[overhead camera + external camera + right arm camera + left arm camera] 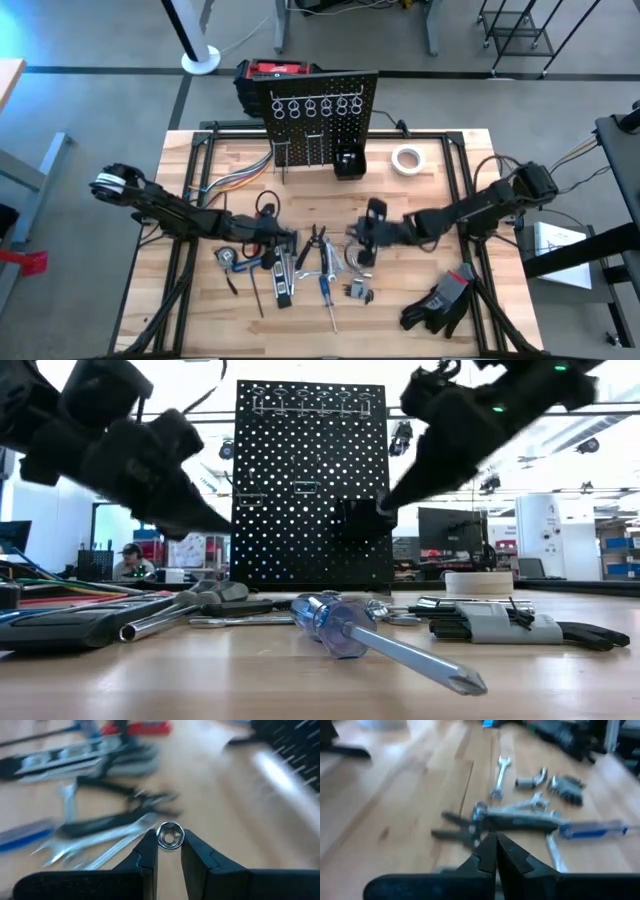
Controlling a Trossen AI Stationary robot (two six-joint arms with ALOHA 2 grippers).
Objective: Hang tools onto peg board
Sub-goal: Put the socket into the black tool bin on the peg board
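Several hand tools lie flat on the wooden table's middle: black pliers (316, 245), silver wrenches (500, 770) and a blue-handled screwdriver (340, 625). The black peg board (322, 110) stands upright at the far edge, with silver ring hooks along its top and a small black bin (350, 162) at its foot. My right gripper (169, 836) hangs above the tools, right of centre, shut on a small silver socket (170, 835). My left gripper (496, 842) is shut and bare, just left of the pliers. My right gripper pinches the socket's round outer wall (161, 838) between its two fingertips, with the socket's hexagonal opening facing back toward the wrist. The fingers slant down from the table's right side. In the low view the gripper (385, 508) is well above the tabletop, so the socket hangs clear of it.
A white tape roll (405, 158) lies right of the peg board. Black gloves (440, 300) lie near the front right. A red-and-black box (270, 75) stands behind the board. Coloured cables (235, 183) run along the far left.
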